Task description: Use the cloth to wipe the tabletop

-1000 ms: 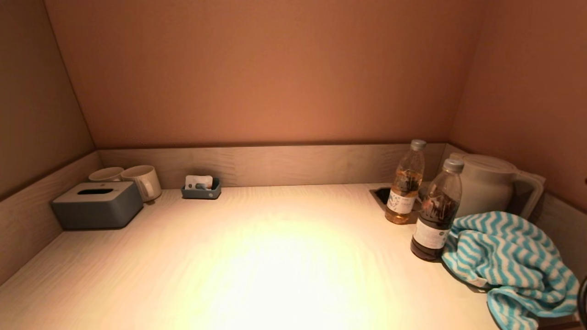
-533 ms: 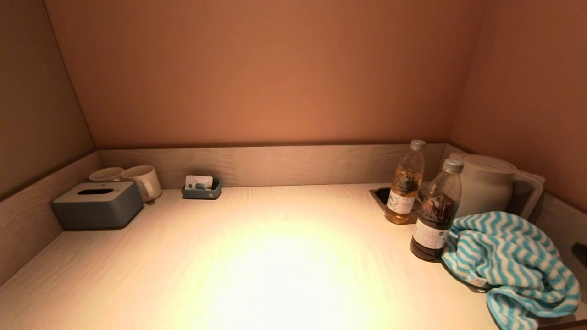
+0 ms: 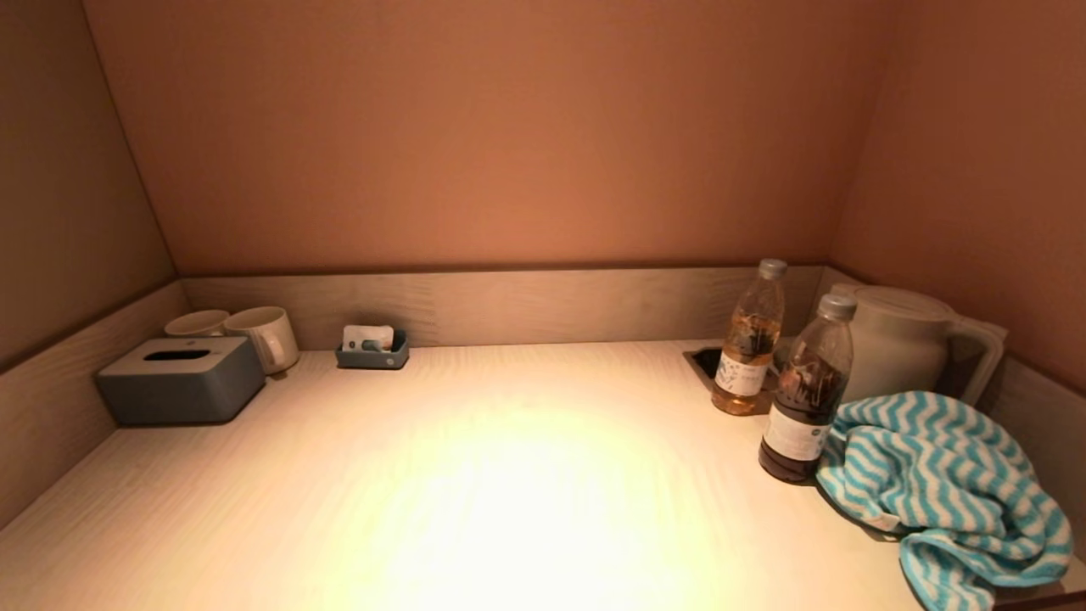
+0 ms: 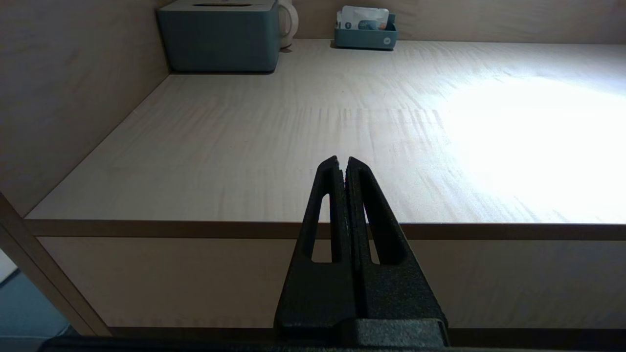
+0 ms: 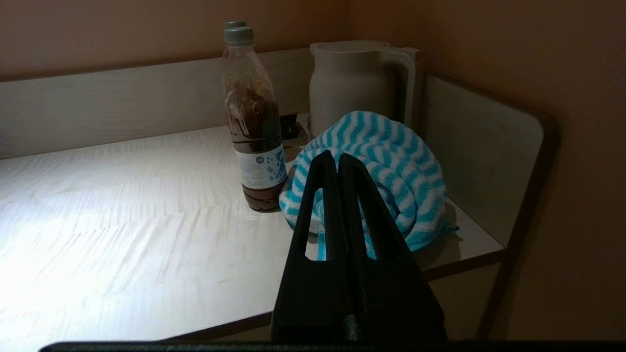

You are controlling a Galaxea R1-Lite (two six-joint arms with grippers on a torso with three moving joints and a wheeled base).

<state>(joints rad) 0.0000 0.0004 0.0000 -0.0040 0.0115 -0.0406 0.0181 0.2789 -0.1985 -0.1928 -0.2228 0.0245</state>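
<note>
A blue-and-white zigzag striped cloth [image 3: 942, 488] lies crumpled at the front right corner of the pale wooden tabletop [image 3: 475, 475], beside a dark bottle. It also shows in the right wrist view [image 5: 391, 161]. My right gripper [image 5: 337, 156] is shut and empty, held off the table's front edge and pointing at the cloth. My left gripper [image 4: 342, 160] is shut and empty, held before the front edge near the left wall. Neither gripper shows in the head view.
A dark drink bottle [image 3: 806, 395], a lighter bottle [image 3: 751, 339] and a white kettle [image 3: 899, 339] stand at the back right. A grey tissue box [image 3: 178, 378], two mugs [image 3: 263, 335] and a small tray [image 3: 372, 350] sit at the back left. Low walls ring the table.
A dark shape at the head view's right edge, low at first, then higher half a second ago, has gone out of view. The cloth and the other objects have not moved.
</note>
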